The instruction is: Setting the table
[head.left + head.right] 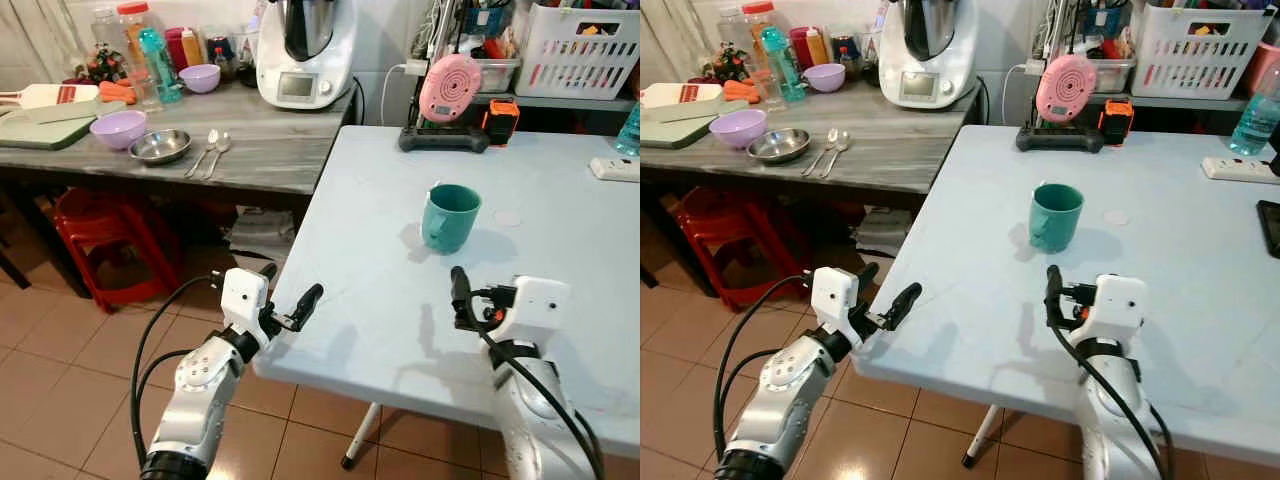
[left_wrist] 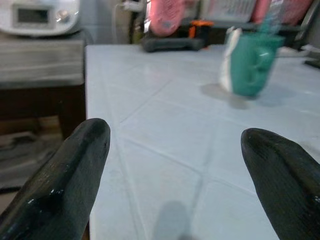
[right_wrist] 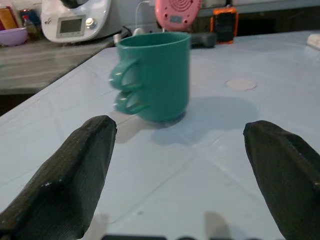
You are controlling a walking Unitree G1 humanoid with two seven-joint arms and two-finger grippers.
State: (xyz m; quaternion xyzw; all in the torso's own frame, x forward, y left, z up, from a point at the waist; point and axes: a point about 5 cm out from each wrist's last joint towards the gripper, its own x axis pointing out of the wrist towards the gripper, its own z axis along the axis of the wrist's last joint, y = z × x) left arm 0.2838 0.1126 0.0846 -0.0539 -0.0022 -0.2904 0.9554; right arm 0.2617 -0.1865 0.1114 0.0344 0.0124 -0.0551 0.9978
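Observation:
A green mug [image 1: 450,215] stands upright on the light blue table [image 1: 380,290], its handle toward the table's left edge. My right gripper [image 1: 462,295] hovers low over the table a short way in front of the mug, open, with the mug [image 3: 155,75] between and beyond its fingers. My left gripper [image 1: 292,285] is at the table's near left corner, open and empty, pointing across the tabletop. On the grey counter [image 1: 260,150] to the left lie two spoons [image 1: 208,153], a steel bowl [image 1: 160,146] and a purple bowl [image 1: 118,128].
A white kitchen machine [image 1: 305,50], bottles and a second purple bowl [image 1: 200,77] crowd the back of the counter. Red stools [image 1: 110,235] sit under it. A pink device [image 1: 450,87], a white basket [image 1: 575,45] and a power strip [image 1: 615,168] line the table's far side.

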